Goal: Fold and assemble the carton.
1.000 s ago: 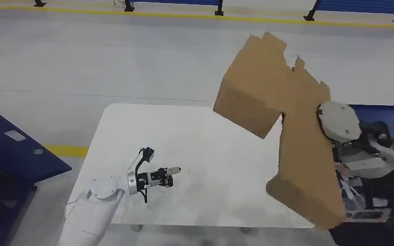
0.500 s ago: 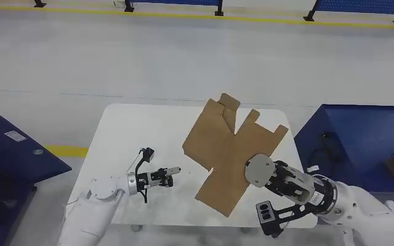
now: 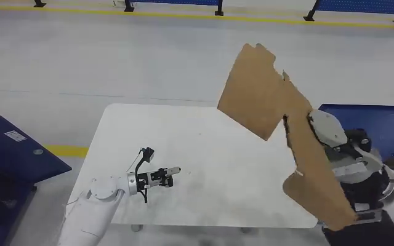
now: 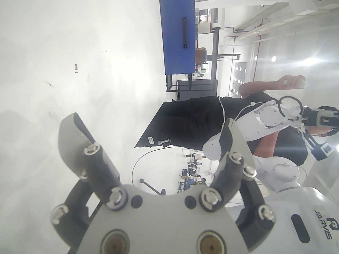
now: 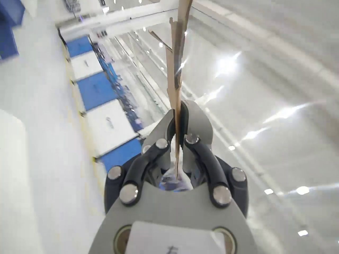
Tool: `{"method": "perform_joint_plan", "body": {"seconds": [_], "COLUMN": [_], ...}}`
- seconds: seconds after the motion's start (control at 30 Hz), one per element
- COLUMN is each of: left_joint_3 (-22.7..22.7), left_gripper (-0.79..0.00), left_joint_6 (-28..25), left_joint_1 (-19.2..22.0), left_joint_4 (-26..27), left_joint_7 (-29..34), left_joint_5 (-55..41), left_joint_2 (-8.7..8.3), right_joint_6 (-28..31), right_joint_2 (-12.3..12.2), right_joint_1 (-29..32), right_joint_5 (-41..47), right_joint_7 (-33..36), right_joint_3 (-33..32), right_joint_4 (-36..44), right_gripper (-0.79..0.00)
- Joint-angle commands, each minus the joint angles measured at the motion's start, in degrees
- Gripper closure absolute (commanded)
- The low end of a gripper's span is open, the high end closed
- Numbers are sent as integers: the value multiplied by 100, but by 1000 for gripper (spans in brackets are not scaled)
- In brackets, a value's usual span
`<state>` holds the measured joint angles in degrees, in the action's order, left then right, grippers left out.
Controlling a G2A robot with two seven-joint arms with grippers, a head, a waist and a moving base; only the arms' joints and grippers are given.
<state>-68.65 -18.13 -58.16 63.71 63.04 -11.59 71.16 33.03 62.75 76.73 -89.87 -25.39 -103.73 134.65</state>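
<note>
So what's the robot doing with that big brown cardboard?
It's meant to fold that carton into a box. The right gripper holds it up in the air above the right side of the table, jaws shut on its edge. The left gripper hangs open and empty low over the table. The carton isn't a box yet.

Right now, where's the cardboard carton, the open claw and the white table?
carton (image 3: 261,92), top view, its upper brown panel.
left gripper (image 4: 148,132), left wrist view, midway between its open fingertips.
table (image 3: 203,141), top view, bare white top.
</note>
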Motion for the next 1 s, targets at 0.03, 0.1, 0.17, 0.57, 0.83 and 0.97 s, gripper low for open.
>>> {"method": "perform_joint_plan", "body": {"seconds": [0.03,0.1,0.17,0.57,0.83,0.97], "left_joint_3": [0,0,0,0,0,0], "left_gripper": [-785,-785,-785,-785,-785,-785], "left_joint_6": [0,0,0,0,0,0], "left_joint_1": [0,0,0,0,0,0], "left_joint_4": [0,0,0,0,0,0], "left_joint_7": [0,0,0,0,0,0], "left_joint_5": [0,0,0,0,0,0], "left_joint_2": [0,0,0,0,0,0], "right_joint_6": [518,510,430,-409,-531,-531], "right_joint_2": [-9,-36,-78,-179,-192,-192], "right_joint_1": [103,97,67,225,328,328], "right_joint_5": [2819,4352,5685,9885,10034,10034], "right_joint_7": [1622,2584,3552,6049,6329,6329], "right_joint_3": [220,503,846,2214,2297,2297], "right_joint_4": [-88,-285,-419,-1308,-1462,-1462], "right_gripper": [0,0,0,0,0,0]}}
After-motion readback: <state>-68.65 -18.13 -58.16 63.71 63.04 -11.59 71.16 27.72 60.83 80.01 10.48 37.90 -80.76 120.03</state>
